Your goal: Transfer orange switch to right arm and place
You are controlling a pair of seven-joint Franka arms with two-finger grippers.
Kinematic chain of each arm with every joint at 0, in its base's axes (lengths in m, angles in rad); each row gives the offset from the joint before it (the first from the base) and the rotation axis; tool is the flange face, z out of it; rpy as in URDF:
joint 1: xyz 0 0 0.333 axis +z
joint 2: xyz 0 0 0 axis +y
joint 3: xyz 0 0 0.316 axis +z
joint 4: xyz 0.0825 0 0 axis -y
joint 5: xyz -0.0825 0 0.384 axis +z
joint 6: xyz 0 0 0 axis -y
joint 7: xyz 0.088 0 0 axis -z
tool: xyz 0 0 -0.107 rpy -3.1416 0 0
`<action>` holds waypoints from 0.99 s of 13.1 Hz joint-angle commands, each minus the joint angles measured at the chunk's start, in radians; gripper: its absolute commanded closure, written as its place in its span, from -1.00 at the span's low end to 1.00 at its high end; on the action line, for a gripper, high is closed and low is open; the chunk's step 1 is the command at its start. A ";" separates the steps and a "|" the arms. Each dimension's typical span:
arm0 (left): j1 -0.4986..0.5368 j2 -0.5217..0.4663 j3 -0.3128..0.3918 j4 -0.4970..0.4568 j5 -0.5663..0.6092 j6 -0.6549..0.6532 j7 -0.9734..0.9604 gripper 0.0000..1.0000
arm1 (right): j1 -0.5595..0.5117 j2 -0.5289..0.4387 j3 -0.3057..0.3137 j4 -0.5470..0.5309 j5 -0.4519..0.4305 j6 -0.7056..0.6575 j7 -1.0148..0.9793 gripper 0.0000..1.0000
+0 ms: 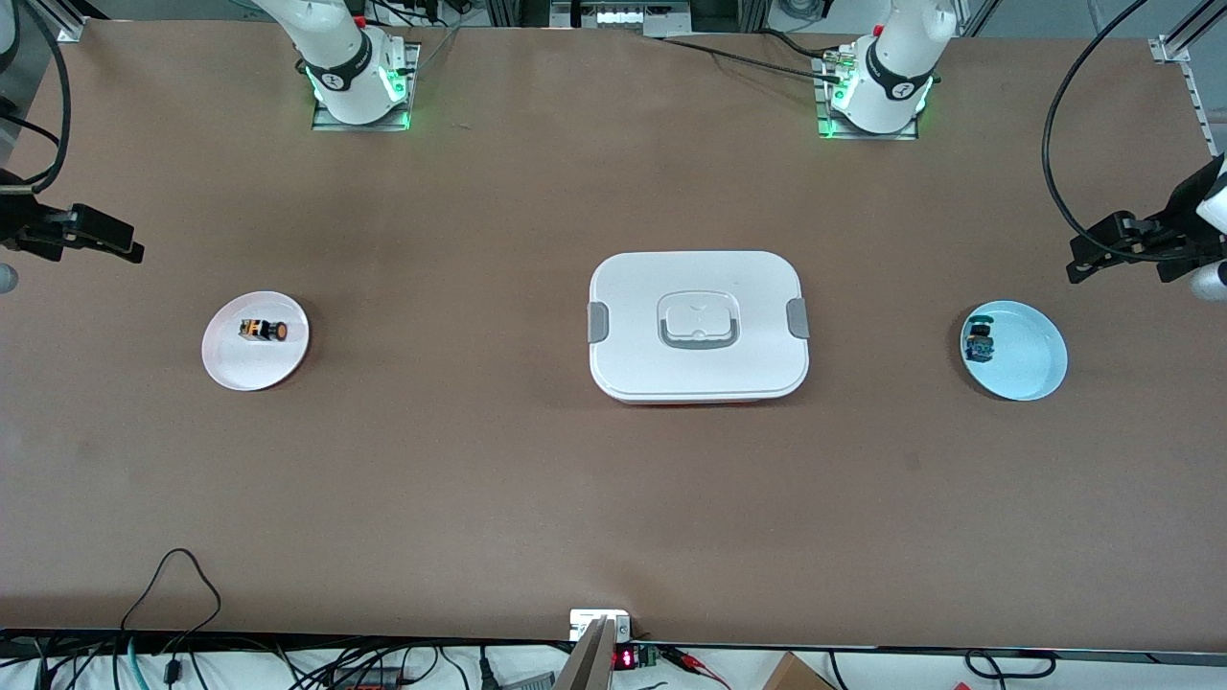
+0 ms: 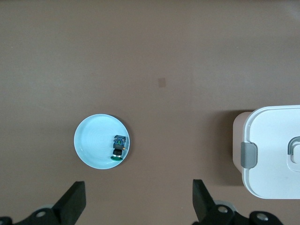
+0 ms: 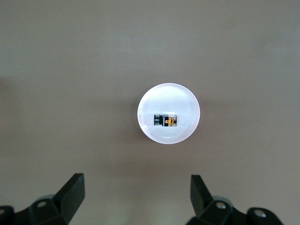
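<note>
The orange switch (image 1: 264, 331) lies on its side on a small white plate (image 1: 240, 369) toward the right arm's end of the table. The right wrist view shows this switch (image 3: 165, 120) on the plate (image 3: 168, 96), with nothing touching it. My right gripper (image 1: 120, 244) hangs open and empty over the bare table beside that plate, and in its own view the plate and switch are in sight. My left gripper (image 1: 1078, 259) hangs open and empty over the table's other end, and the left wrist view of the gripper (image 2: 139, 185) shows nothing between its fingers.
A light blue plate (image 1: 1030, 369) toward the left arm's end holds a black switch with green and blue parts (image 1: 980, 342); both plate (image 2: 93, 145) and switch (image 2: 119, 147) show in the left wrist view. A white lidded container (image 1: 698, 326) sits mid-table, seen also as the container (image 2: 274, 154).
</note>
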 commanded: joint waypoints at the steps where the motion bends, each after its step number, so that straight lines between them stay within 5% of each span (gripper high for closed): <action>1: 0.005 0.011 -0.005 0.024 0.021 -0.018 0.000 -1.00 | 0.015 -0.117 0.005 -0.191 -0.024 0.141 0.028 -1.00; 4: 0.005 0.011 -0.005 0.024 0.021 -0.018 0.000 -1.00 | 0.021 -0.132 0.007 -0.180 -0.019 0.076 0.155 -1.00; 13: 0.005 0.011 -0.005 0.024 0.021 -0.024 0.000 -1.00 | 0.035 -0.106 -0.001 -0.100 -0.024 0.026 0.042 -1.00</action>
